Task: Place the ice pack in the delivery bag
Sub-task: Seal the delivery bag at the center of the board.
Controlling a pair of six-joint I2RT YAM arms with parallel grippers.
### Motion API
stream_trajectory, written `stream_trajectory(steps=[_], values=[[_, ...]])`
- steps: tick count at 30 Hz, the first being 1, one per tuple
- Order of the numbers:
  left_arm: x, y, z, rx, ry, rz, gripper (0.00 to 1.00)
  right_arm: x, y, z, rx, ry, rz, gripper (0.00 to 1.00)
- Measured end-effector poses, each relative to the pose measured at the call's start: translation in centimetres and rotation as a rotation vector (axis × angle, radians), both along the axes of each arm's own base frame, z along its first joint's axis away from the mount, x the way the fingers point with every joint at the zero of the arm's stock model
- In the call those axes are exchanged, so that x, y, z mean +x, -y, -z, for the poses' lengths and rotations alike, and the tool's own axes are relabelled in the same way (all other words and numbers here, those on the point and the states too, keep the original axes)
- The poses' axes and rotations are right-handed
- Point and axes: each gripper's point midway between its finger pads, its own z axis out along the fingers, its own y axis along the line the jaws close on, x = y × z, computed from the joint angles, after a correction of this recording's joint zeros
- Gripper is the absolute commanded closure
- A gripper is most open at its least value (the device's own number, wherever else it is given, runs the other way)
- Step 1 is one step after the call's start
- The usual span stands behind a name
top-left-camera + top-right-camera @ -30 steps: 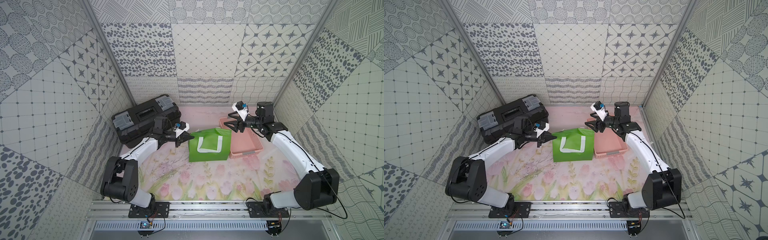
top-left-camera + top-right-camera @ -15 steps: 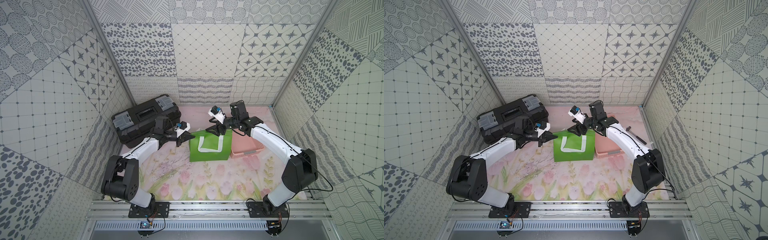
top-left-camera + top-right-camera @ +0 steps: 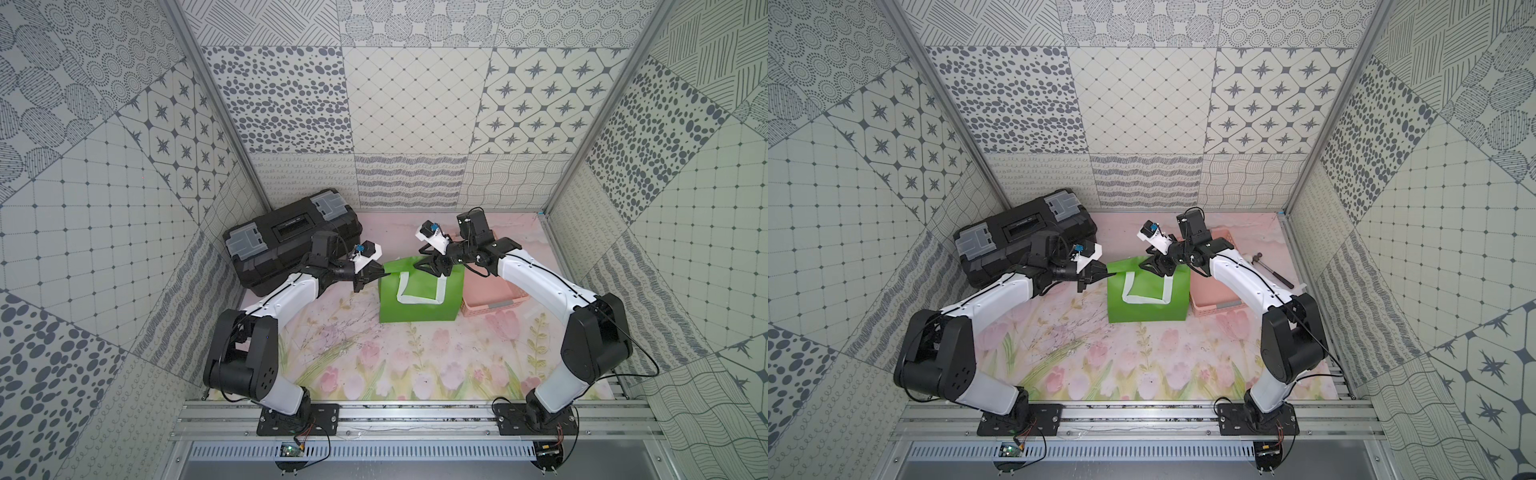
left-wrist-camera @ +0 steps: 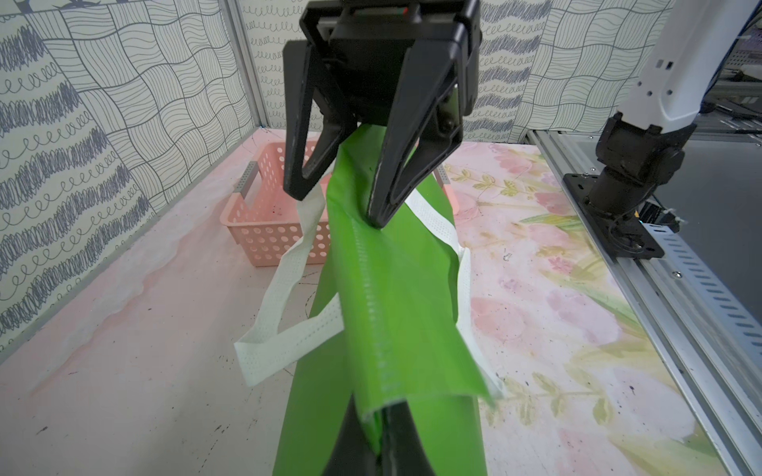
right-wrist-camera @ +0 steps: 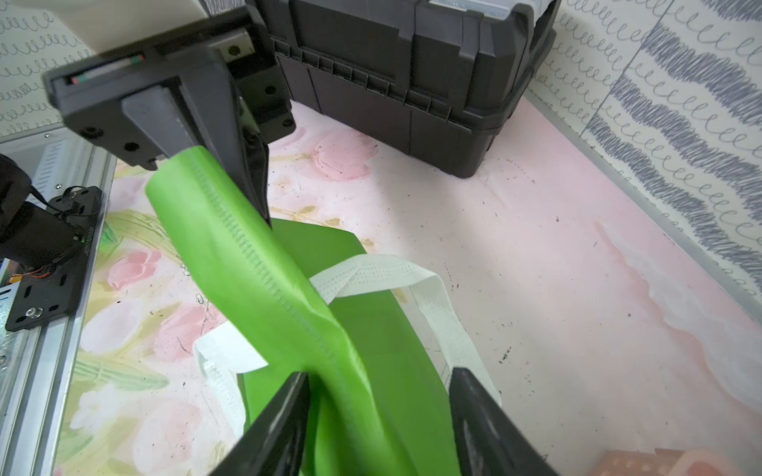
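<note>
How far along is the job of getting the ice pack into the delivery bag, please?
Done: the left tool is shut on one end of the delivery bag's top edge. In hand: the right tool, jaws open, straddles that edge near its middle. Left: grip it, spread the bag open and load the ice pack, which no view shows.

Bright green delivery bag (image 3: 415,313), white strap handles (image 3: 417,300); pink perforated basket (image 3: 494,296); black toolbox (image 3: 291,232); pink tulip-print tabletop (image 3: 395,365)

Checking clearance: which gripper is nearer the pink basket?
Right. The right gripper straddles the delivery bag rim near its middle; the left gripper pinches the end, by the toolbox.
</note>
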Motion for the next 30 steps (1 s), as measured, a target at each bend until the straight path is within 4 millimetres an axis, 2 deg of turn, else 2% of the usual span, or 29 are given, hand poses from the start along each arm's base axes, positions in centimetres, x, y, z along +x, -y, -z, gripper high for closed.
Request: stream_trajectory(steps=[2,8,11,13,18,22,26,30], values=[[-0.1,0.0,0.0,0.003,-0.006,-0.004,0.71,0.2,0.0,0.2,-0.008,0.012,0.003,0.49],[-0.8,-0.8,-0.9,0.024,-0.013,-0.032,0.35,0.7,0.3,0.4,-0.033,0.035,0.015,0.53],[-1.4,-1.6,-1.8,0.032,-0.023,-0.058,0.19,0.7,0.4,0.5,-0.038,0.040,0.016,0.53],[-1.8,-1.9,-2.7,0.035,-0.024,-0.078,0.14,0.7,0.4,0.5,-0.039,0.043,0.016,0.53],[-1.6,-1.3,-5.6,0.050,-0.046,-0.141,0.16,0.8,0.4,0.5,-0.044,0.050,0.013,0.53],[0.2,-0.2,-7.5,0.052,-0.113,-0.198,0.19,0.8,0.4,0.5,-0.045,0.053,0.011,0.53],[2.3,1.0,-7.5,0.069,-0.219,-0.240,0.22,0.8,0.4,0.5,-0.046,0.056,0.009,0.53],[3.2,2.1,-5.8,0.094,-0.337,-0.247,0.24,0.8,0.4,0.5,-0.047,0.056,0.009,0.53]])
